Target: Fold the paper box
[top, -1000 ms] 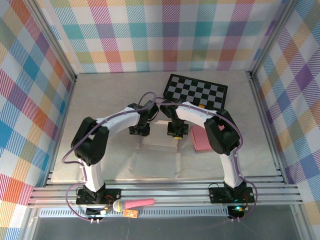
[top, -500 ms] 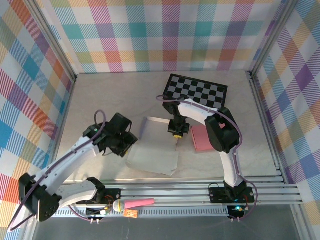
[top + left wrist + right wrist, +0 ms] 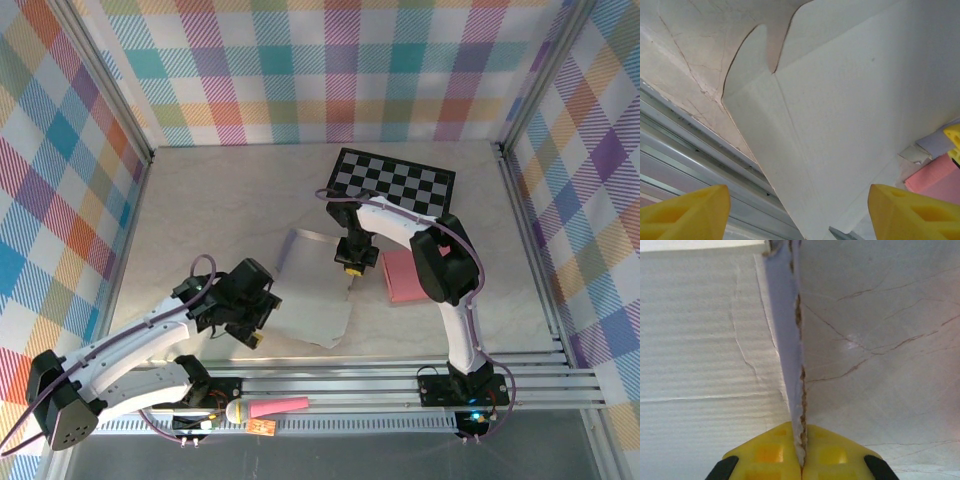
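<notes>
Paper box (image 3: 312, 292) lies flat and unfolded mid-table, its long axis running roughly near-to-far. Right gripper (image 3: 801, 455) is pinched tight on 1 thin flap (image 3: 787, 335) standing up at the box's right edge. Left gripper (image 3: 800, 212) is wide and holds nothing, just off the near-left corner, with the sheet ahead of its fingers. Judgement: the left arm is free and nearest the left panel.

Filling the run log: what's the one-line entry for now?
left gripper open, by box | right gripper shut on box flap | box unfolded on table
</notes>
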Tool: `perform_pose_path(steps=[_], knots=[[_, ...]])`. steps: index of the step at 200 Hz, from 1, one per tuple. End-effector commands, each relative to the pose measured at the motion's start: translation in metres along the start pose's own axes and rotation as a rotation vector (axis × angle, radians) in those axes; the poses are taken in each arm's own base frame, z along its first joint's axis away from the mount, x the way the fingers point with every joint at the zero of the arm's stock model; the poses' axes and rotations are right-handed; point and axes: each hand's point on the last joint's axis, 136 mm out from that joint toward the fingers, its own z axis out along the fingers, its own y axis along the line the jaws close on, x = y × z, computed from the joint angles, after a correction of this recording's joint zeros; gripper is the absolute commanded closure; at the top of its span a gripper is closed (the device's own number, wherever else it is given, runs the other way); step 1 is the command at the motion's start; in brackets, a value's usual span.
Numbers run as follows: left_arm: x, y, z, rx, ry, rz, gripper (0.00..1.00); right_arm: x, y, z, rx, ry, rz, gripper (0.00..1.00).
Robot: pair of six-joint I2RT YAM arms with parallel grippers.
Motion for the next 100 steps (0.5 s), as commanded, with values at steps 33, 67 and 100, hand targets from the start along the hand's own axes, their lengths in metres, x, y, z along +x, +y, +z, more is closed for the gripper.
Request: perform_pose_path(steps=[33,67,100], knots=[[-0.018,0.006,0.026,-0.008,-0.109,0.004,0.30,0.007,-0.005,0.016,0.017,0.065,0.040,1.00],[-0.037,-0.015,0.024,0.053,-0.243,0.035,0.45,0.010,-0.007,0.018,0.018,0.072,0.046,1.00],[-0.052,-0.037,0.014,0.171,-0.328,0.045,0.78,0.015,-0.011,0.020,0.011,0.072,0.055,1.00]])
